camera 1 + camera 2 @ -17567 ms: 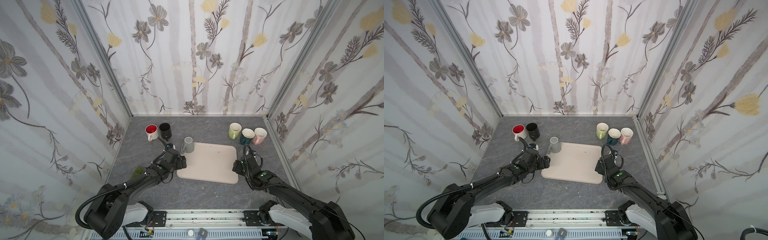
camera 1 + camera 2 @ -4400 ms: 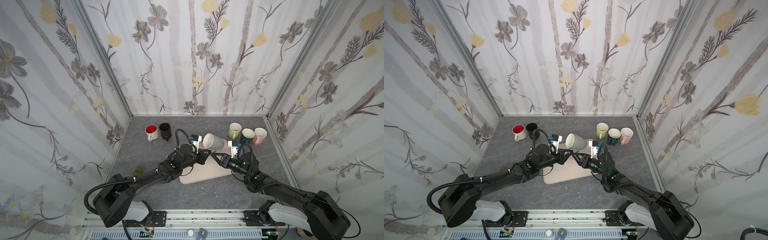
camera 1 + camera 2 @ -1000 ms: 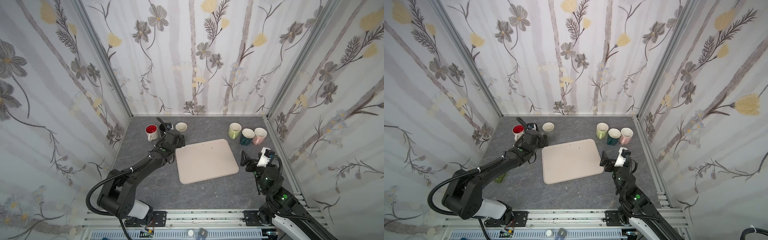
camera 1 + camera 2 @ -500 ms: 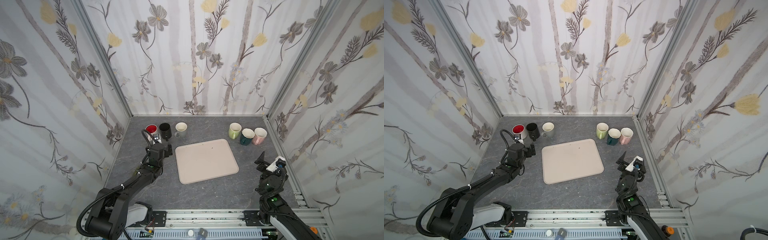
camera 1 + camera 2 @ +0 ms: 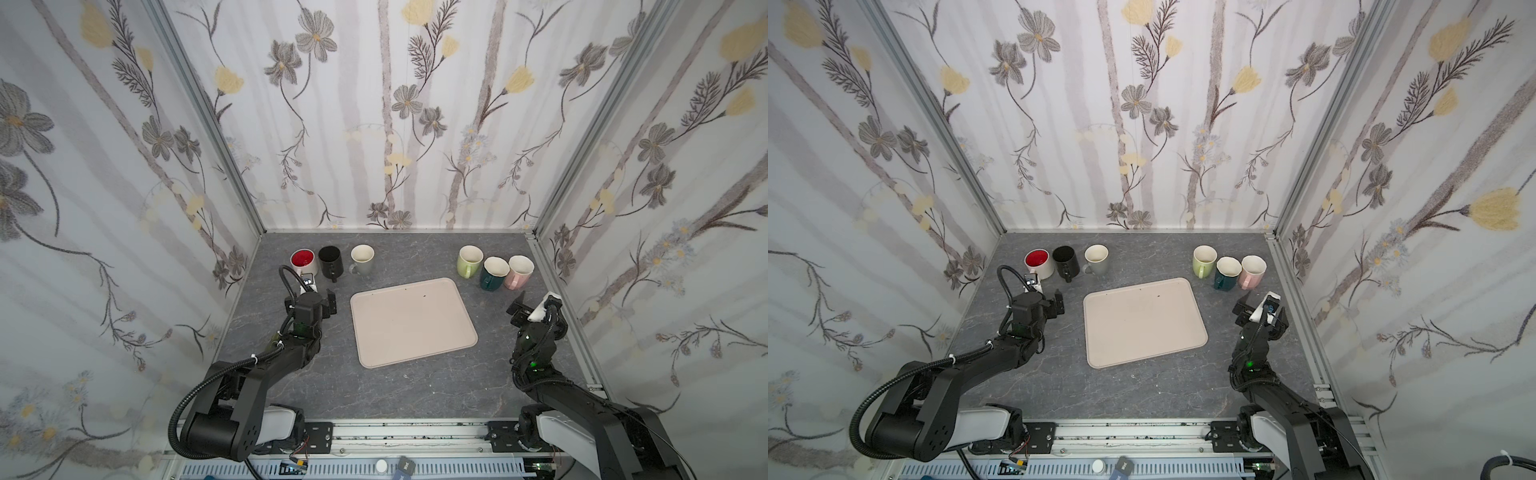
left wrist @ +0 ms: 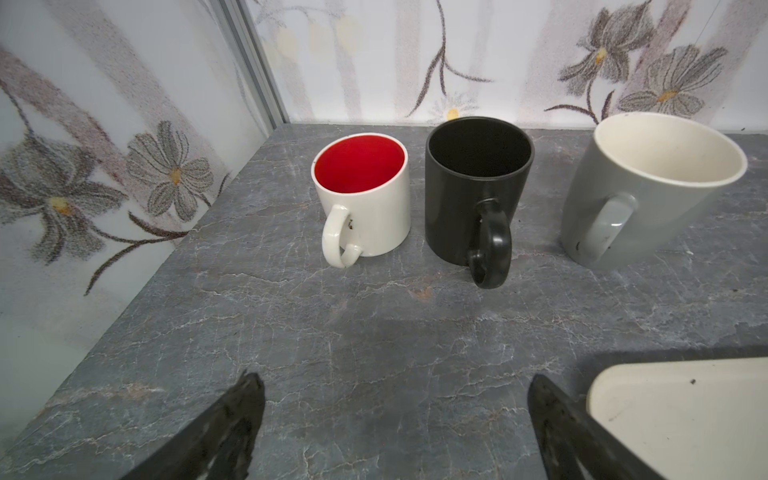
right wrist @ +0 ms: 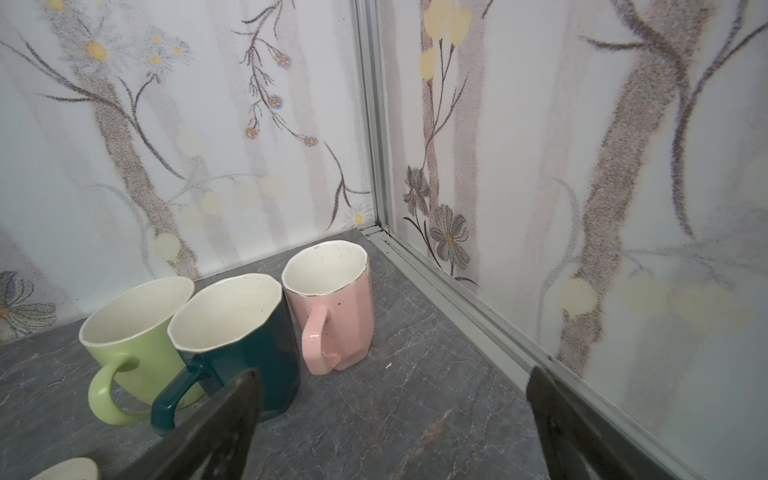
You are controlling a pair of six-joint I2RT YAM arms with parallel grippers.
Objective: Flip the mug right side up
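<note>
Well, glossy grey mug [image 5: 362,259] upright on veined tabletop [image 5: 407,395].

Grey mug [image 5: 362,259] now upright beside black mug [image 5: 330,262], formerly upside-down near tray [image 5: 411,322]

The counter [image 5: 415,390] was dark grey with pale marble veins, the tray [image 5: 411,322] beige. At eleven o'clock from the tray, the white mug [image 5: 302,261] was red inside, the black mug [image 5: 331,261] all black, the grey mug [image 5: 362,259] cream inside. At one o'clock were a green mug [image 5: 469,259], teal mug [image 5: 493,272] and pink mug [image 5: 519,271], cream-lined. White walls [image 5: 374,124] bore grey and yellow flowers.
</note>
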